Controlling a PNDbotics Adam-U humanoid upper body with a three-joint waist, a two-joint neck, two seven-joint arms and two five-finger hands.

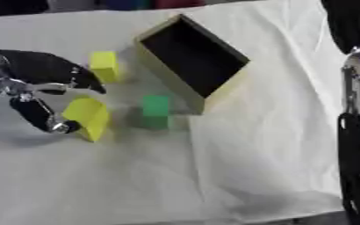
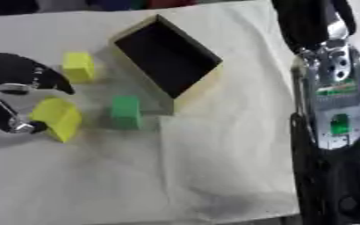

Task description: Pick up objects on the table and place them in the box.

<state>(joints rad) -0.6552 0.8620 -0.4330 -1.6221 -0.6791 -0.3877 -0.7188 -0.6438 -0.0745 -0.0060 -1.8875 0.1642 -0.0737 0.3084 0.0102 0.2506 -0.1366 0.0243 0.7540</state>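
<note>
Three blocks lie on the white cloth [image 1: 244,145]. One, a yellow wedge-like block [image 1: 88,117], sits between the curled fingers and thumb of the left hand [image 1: 37,83], which reaches in open from the view's left side. One smaller yellow block [image 1: 105,66] stands just beyond the hand's upper fingers, and one green block [image 1: 155,111] stands right of the wedge, near the box's [image 1: 233,81] near corner. The single box is tilted askew, its dark inside open. Bare cloth spreads wide in front of the blocks and toward the right arm [image 2: 329,110], which runs down the right edge; its hand is partly in sight.
</note>
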